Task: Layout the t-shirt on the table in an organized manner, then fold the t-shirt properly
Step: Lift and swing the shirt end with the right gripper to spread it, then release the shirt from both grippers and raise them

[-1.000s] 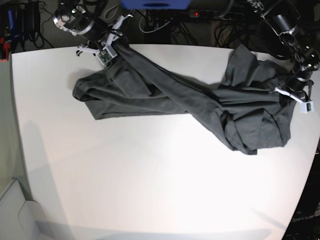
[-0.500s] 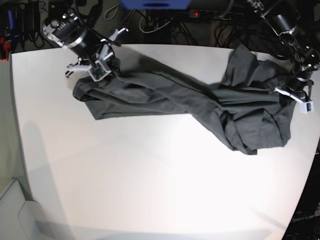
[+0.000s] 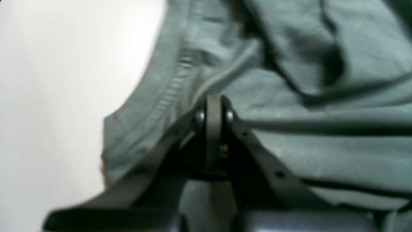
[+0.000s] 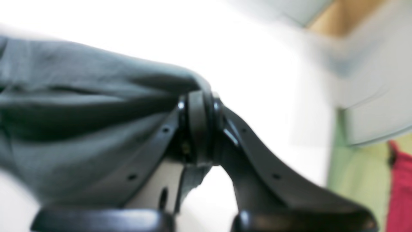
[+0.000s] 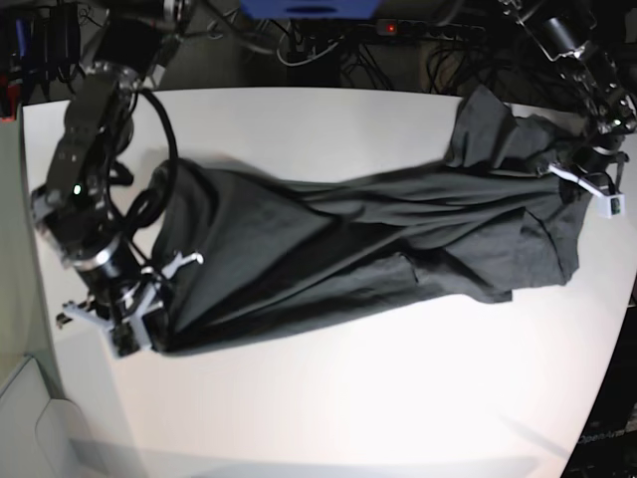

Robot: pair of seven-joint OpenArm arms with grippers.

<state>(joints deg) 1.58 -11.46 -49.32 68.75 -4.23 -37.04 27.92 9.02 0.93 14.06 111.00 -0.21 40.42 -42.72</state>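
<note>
One white surface (image 5: 328,398) carries one dark grey t-shirt (image 5: 338,249), stretched across it between two arms. Right arm reaches down over the shirt's near-left corner, its fingers (image 5: 149,319) clamped on that corner. Left arm bends in at the shirt's far-right edge, fingers (image 5: 587,184) closed on the cloth.

The t-shirt (image 5: 328,249) is plain dark charcoal grey, unpatterned; the table (image 5: 348,398) is plain white; both arms are black with white parts.
</note>
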